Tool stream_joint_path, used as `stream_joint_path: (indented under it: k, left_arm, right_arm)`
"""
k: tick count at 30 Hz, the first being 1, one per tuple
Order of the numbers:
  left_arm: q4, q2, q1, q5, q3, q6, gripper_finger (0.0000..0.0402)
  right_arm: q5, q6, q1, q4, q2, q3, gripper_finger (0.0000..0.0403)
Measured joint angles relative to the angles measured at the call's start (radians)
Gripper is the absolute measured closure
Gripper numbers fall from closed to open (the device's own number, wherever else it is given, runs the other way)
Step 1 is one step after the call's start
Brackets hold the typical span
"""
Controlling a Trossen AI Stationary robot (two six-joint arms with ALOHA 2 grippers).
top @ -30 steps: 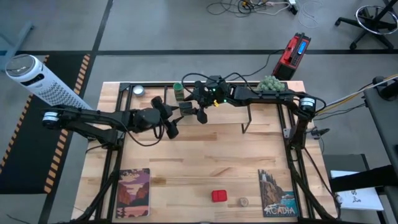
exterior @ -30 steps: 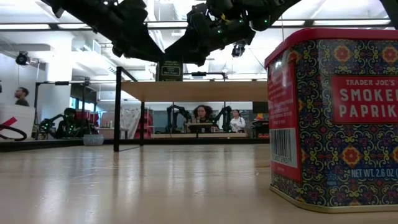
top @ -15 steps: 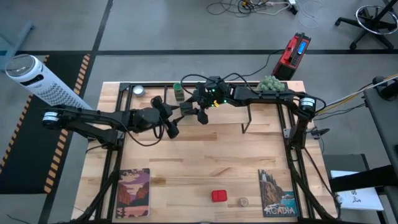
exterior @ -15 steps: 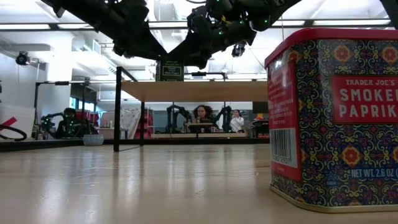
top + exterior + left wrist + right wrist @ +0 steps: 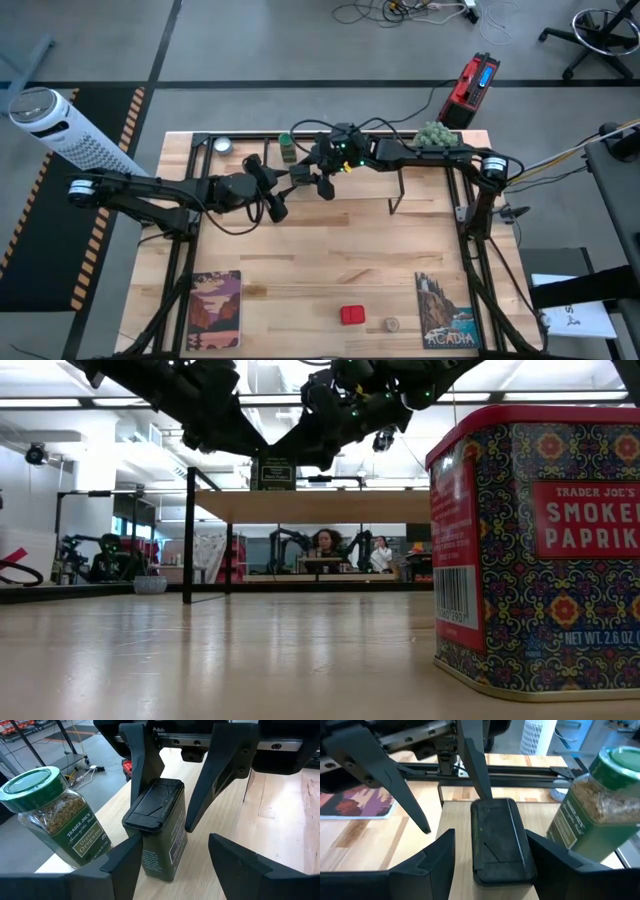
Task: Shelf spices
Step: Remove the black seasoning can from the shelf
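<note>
The dark grey square jar stands upright on the shelf's wooden board, beside the green-capped bottle. My right gripper is open, its fingers on either side of the jar, reaching in from the table's right. My left gripper faces it from the table's left, open, its fingertips low on either side of the jar. At the table's near edge, the red square tin and the tiny beige jar rest on the table. My right gripper has one finger against the jar's side that faces the bottle. Bare wood shows between the other finger and the jar. The fingers come nearly level from the table's right, and the jar stands on its base. My left gripper has one finger in front of the jar's lower corner; I cannot tell whether it touches.
A round silver tin sits at the table's far left corner. A green clump lies beyond the shelf's right end. Two picture books lie near the front edge. The shelf's black legs stand on the table.
</note>
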Motion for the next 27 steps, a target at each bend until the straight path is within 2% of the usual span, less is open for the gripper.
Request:
stream_joint_path:
  k: [4,12,17,22,27]
  left_arm:
    - [0.000,0.000,0.000,0.000,0.000,0.000,0.0178]
    - [-0.002,0.000,0.000,0.000,0.000,0.000,0.0181]
    - [-0.002,0.000,0.000,0.000,0.000,0.000,0.0188]
    - [-0.003,0.000,0.000,0.000,0.000,0.005,0.0187]
    - [-0.026,-0.014,0.000,0.003,0.005,0.016,0.0180]
  right_arm:
    - [0.013,-0.001,0.002,-0.003,0.000,-0.001,0.0221]
    - [0.013,-0.012,0.002,-0.003,0.000,-0.001,0.0287]
    - [0.013,-0.012,0.002,-0.003,0.000,-0.001,0.0288]
    - [0.015,-0.008,0.002,-0.003,0.000,-0.001,0.0266]
    - [0.013,-0.009,0.002,-0.003,0.000,-0.001,0.0287]
